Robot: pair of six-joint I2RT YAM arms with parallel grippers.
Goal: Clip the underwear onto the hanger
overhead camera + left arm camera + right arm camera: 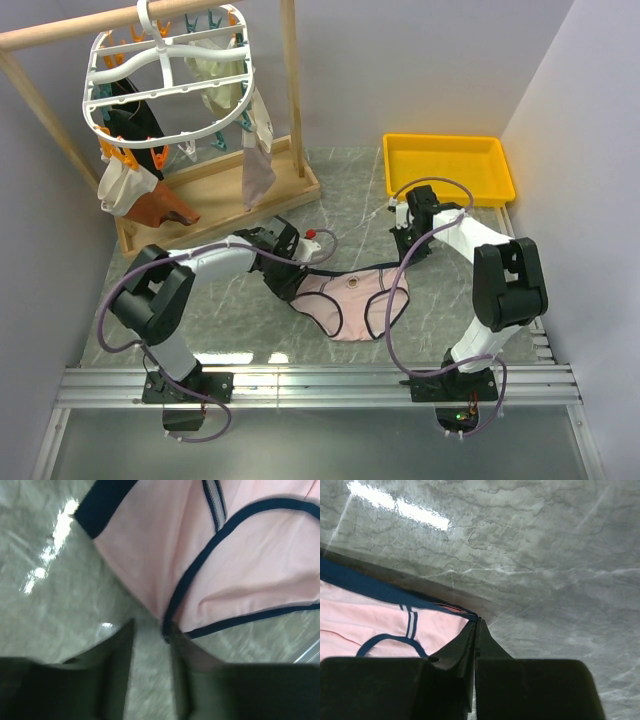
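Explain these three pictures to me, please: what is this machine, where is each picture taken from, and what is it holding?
The machine is two robot arms bolted at the near edge of a grey marbled table, each ending in a two-finger gripper. The wide picture comes from a fixed camera above and behind the arms. The other two come from small cameras on the wrists, each looking past its own fingers.

On the table lies pale pink underwear with dark navy trim. The right gripper is pinched shut on a corner of its waistband. The left gripper stands open at the fabric's opposite edge and seems to grip nothing.

At the back, a white plastic oval hanger hangs on a wooden frame. A yellow plastic tray sits at the far right.
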